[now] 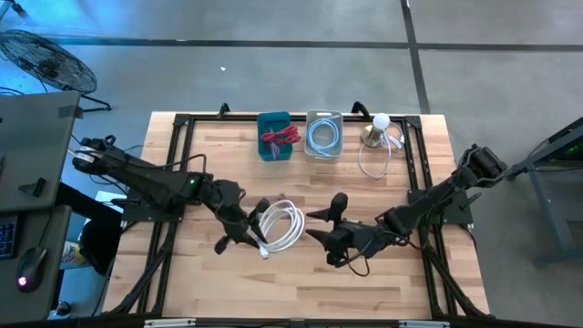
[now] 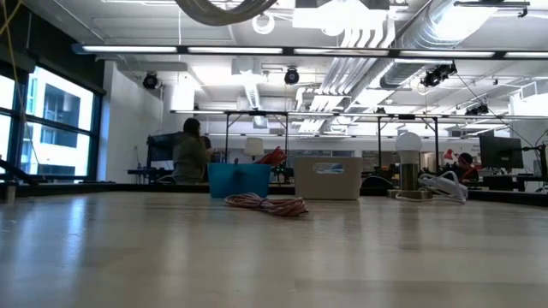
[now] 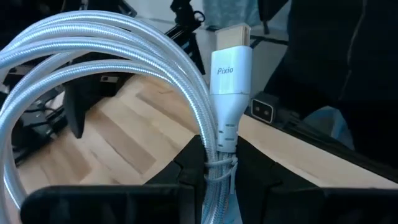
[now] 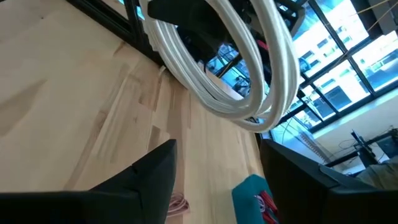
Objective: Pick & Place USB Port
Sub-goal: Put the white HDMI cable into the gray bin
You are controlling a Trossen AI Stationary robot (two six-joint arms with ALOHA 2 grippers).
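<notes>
1. The coiled white USB cable (image 1: pixel 284 224) hangs in the left hand (image 1: pixel 248 230), off the bench (image 1: pixel 219 282); its white plug marked "Pixio" (image 3: pixel 231 81) stands up just past the fingers (image 3: pixel 186 186), which pinch the bundle at its tie.
2. The right hand (image 1: pixel 321 228) sits just beside the coil on the side away from the left hand, fingers partly open (the loops hang in the gap ahead of them in its wrist view) and not touching the cable.
3. Beyond both hands, at the bench's far edge, stands a blue bin (image 1: pixel 274 136) with a red cable (image 1: pixel 281 137) in it.
4. Next to it, a clear bin (image 1: pixel 323 133) holds a pale blue coil (image 1: pixel 322 137).
5. Further along, past the right hand, a round white lamp (image 1: pixel 380 123) stands with a loose white cord (image 1: pixel 373 159).
</notes>
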